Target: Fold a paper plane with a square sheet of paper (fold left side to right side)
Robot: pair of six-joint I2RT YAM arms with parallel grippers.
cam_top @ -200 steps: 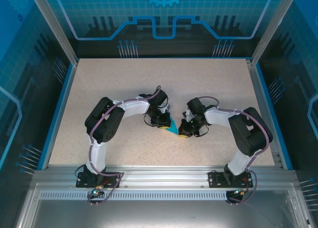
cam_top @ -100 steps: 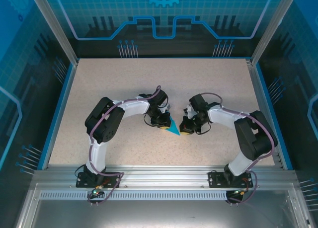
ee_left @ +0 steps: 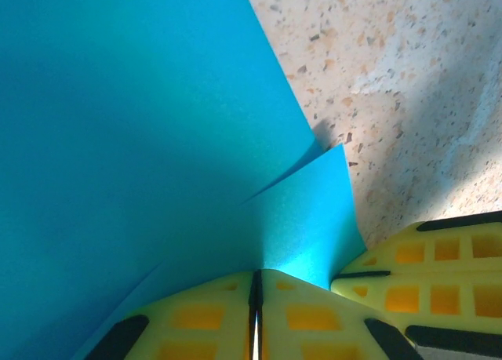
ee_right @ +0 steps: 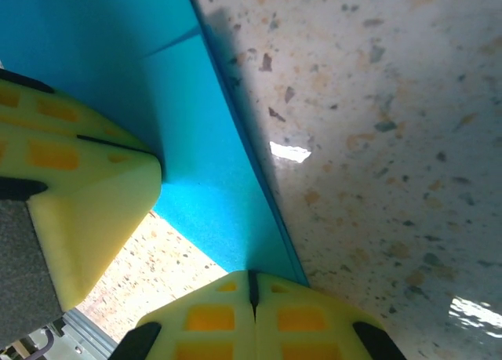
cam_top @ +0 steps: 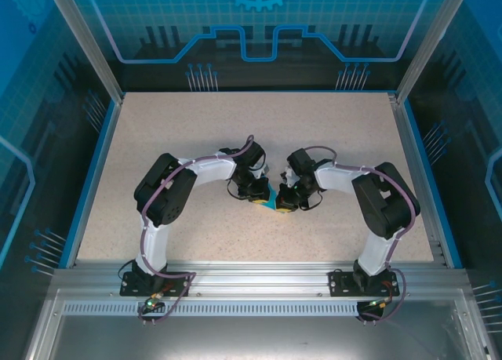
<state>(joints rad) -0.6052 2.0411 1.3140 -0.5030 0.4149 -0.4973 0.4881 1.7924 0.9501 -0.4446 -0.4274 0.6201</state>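
Note:
The square sheet of paper [cam_top: 271,203] is bright cyan-blue and lies folded in layers at the table's middle, mostly covered by both grippers. Up close in the left wrist view, the sheet [ee_left: 141,140] shows an overlapping flap, and my left gripper [ee_left: 256,280] is nearly shut on its edge. My right gripper [ee_right: 252,280] is shut, its tips resting at the folded edge of the sheet [ee_right: 204,172]. The two grippers [cam_top: 265,197] [cam_top: 281,201] nearly touch tip to tip. The left gripper's yellow fingers [ee_right: 86,195] sit on the paper just beside the right one. A paper plane is out of view.
The speckled beige tabletop [cam_top: 314,132] stretches free behind and to both sides of the arms. A blue rim [cam_top: 102,164] and metal frame posts bound it. Both arm bases stand on the rail at the near edge [cam_top: 251,278].
My right gripper has swung left toward the left gripper and now covers most of the blue triangle that showed before. The left arm has stayed put.

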